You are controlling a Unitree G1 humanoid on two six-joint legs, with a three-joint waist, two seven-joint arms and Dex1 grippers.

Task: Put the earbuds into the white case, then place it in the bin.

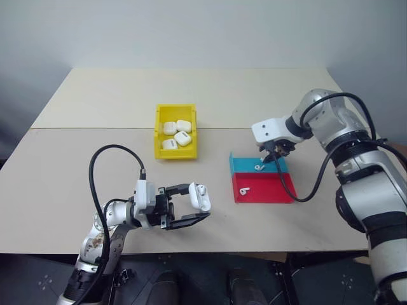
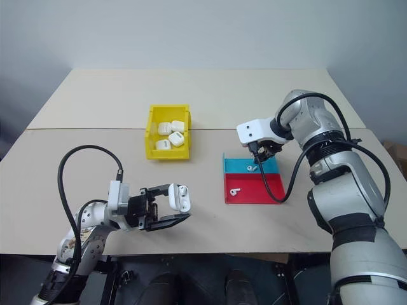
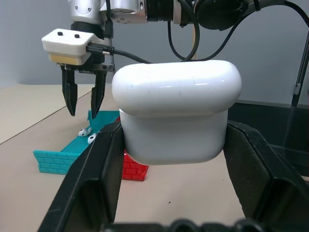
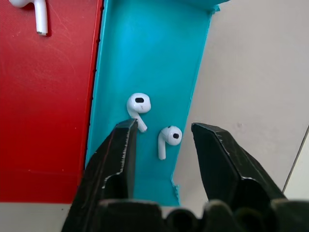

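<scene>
Earbuds (image 4: 166, 139): we see 2 on the teal half of the tray, stems toward our R fingers; a 3rd (image 4: 36, 12) lies on the red half.
L gripper (image 1: 191, 204): near the table's front edge, pointing to our right, approx level; jaws clamped on a white case.
White case (image 3: 176, 113): held btw both L fingers, lid open, glossy, lifted off the table.
Table (image 1: 95, 146): beige top w/ a seam running across it.
Bin (image 1: 159, 147): yellow, mid-table, beyond the L gripper; we count 4 more white cases (image 1: 176, 135) inside, packed close together.
Tray (image 1: 280, 190): shallow, teal strip at the far side, red part nearer us; sits to the right of the bin, well apart from it.
R gripper (image 4: 161, 140): over the tray's teal strip, tilted steeply down; jaws part open, nothing held. One fingertip (image 4: 126, 126) is just beside the nearer bud's stem; we can't tell if they touch. The other bud shows btw the two fingers.
</scene>
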